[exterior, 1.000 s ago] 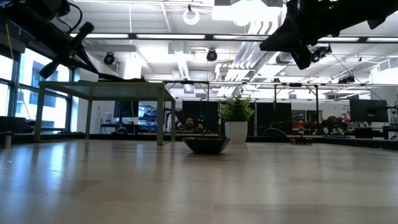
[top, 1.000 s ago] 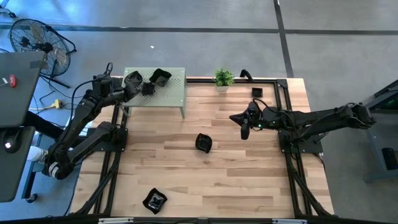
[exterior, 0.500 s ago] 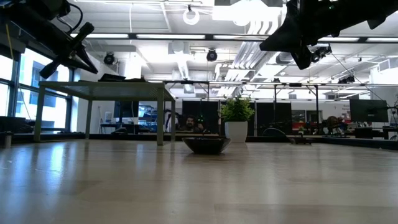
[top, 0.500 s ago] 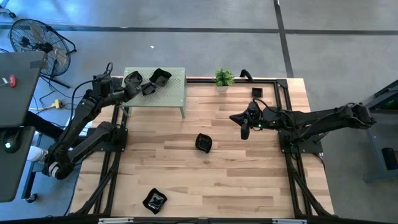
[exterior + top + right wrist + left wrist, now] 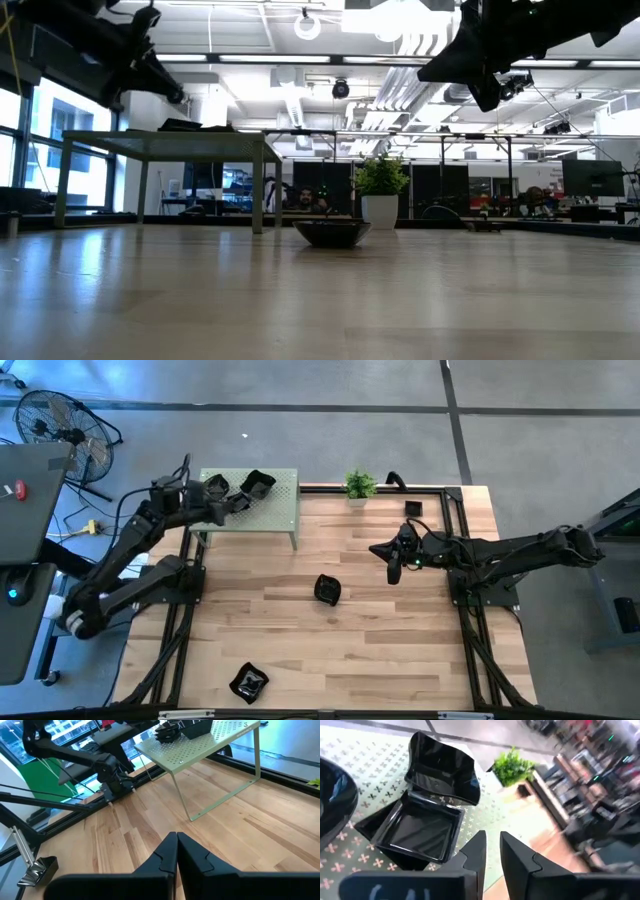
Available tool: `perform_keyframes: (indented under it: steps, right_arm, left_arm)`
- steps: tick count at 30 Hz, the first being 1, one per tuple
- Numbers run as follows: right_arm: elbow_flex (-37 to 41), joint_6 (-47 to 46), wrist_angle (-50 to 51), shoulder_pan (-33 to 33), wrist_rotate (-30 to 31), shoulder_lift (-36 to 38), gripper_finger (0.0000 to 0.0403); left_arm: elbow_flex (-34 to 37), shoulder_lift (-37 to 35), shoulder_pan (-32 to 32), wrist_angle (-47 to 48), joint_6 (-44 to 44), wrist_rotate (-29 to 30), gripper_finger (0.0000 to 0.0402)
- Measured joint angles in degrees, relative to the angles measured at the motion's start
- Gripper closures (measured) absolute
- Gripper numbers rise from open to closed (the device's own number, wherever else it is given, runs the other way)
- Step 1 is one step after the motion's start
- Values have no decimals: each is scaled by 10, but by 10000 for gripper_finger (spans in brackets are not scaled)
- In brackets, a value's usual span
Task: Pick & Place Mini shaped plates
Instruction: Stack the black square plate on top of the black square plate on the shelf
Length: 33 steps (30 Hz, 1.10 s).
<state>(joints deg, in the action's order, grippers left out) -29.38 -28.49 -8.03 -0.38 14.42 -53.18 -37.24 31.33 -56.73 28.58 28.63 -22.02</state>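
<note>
Three glossy black mini plates rest on a pale green perforated shelf (image 5: 280,510) at the table's far left: a round one (image 5: 214,487), a square one (image 5: 238,503) and a wavy-edged one (image 5: 258,484). My left gripper (image 5: 492,840) hovers over the shelf beside the square plate (image 5: 415,827) and the wavy plate (image 5: 445,767). It is empty, with a narrow gap between its fingers. Another plate (image 5: 327,589) lies mid-table and one (image 5: 248,682) lies near the front edge. My right gripper (image 5: 392,570) is shut and empty above the table's right half.
A small potted plant (image 5: 359,485) stands at the table's far edge, with a small black object (image 5: 413,508) to its right. The shelf stands on thin legs (image 5: 185,800) over the far left corner. Bare wood lies between the mid-table plate (image 5: 331,231) and the front edge.
My left gripper has moved a little toward the table's right edge, over the shelf and toward the plates there. The square plate on the shelf has shifted and turned; the other plates and my right arm have kept still.
</note>
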Motion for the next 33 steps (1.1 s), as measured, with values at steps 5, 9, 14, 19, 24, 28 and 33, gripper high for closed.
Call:
perform_keyframes:
  steps: [5,9,14,19,24,28,33]
  right_arm:
    - [0,0,0,0,3,0,399]
    - [0,0,0,0,4,0,401]
    - [0,2,0,0,5,0,399]
    - [0,3,0,0,7,0,397]
    - [0,10,0,0,18,0,397]
    - [0,24,0,0,22,0,396]
    - [0,30,0,0,18,0,396]
  left_arm:
    - [-47,43,59,51,-43,70,348]
    - [-90,95,85,89,-77,98,348]
    - [-129,146,88,96,-122,88,348]
    - [-178,193,88,145,-162,88,348]
    - [-223,236,90,213,-213,91,348]
    - [-231,264,117,235,-231,107,348]
    - [-232,277,159,235,-240,162,323]
